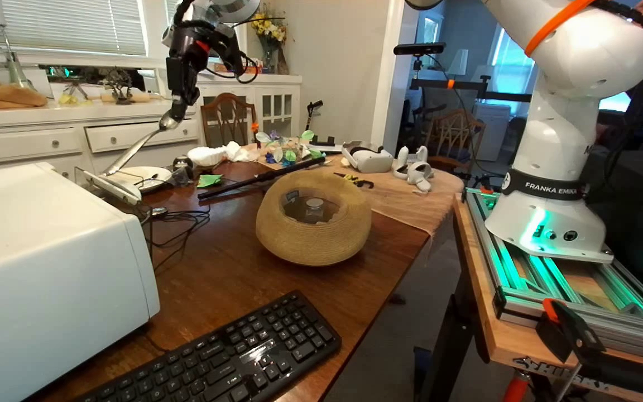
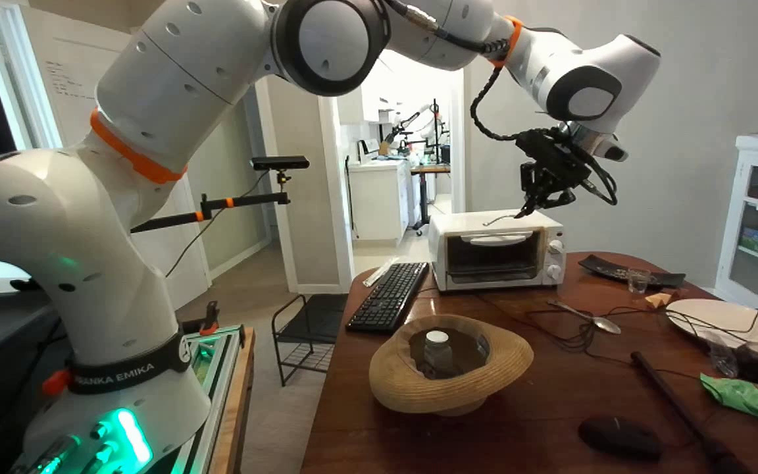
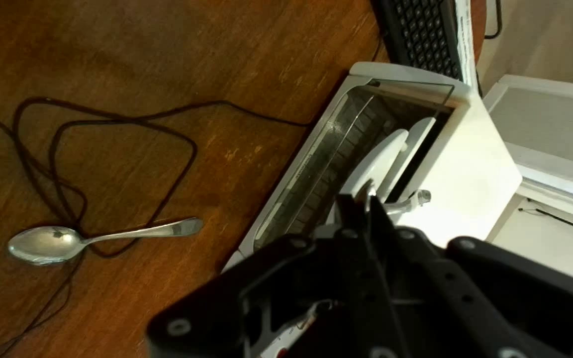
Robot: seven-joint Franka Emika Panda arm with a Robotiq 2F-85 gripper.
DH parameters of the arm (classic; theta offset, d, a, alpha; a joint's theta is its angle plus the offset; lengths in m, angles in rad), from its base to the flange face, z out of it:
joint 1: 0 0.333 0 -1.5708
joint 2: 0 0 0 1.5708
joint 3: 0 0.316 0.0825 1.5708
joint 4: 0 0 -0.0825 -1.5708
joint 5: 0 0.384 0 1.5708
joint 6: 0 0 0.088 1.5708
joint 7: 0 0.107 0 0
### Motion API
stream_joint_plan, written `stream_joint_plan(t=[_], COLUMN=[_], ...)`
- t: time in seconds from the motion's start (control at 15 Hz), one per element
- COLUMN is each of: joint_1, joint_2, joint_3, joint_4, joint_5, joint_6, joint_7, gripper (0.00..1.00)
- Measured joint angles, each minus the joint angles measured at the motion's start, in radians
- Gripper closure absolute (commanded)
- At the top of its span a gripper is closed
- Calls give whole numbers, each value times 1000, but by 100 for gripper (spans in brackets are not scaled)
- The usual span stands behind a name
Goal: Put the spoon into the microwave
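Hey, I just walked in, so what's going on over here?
A robot arm has a spoon pinched by its bowl end in its gripper. The spoon's handle slants down toward the front of a toaster oven, whose door looks partly open. The spoon isn't inside yet. A second spoon lies on the table.

Below the jaws you have a wooden table (image 2: 517, 441). Past them, in an exterior view, you can see white drawers (image 1: 104, 135), a wooden chair (image 1: 225, 106) and white window blinds (image 1: 70, 28). Farther back than the jaws, in an exterior view, you get a gray wall (image 2: 701, 85) and a doorway (image 2: 459, 145) (so bright in there!).
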Motion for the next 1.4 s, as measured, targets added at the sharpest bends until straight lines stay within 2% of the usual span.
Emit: stream_joint_plan(t=[0.33,0.67,1.0,1.4], joint_1=[61,131,185,175], joint_2=[13,14,36,132], joint_3=[-36,-109,-191,-226], joint_4=[-12,-13,-14,7], joint_5=[-38,-163,-291,-315], joint_6=[105,171,163,72], joint_7=[43,204,392,490], gripper=[98,98,98,98])
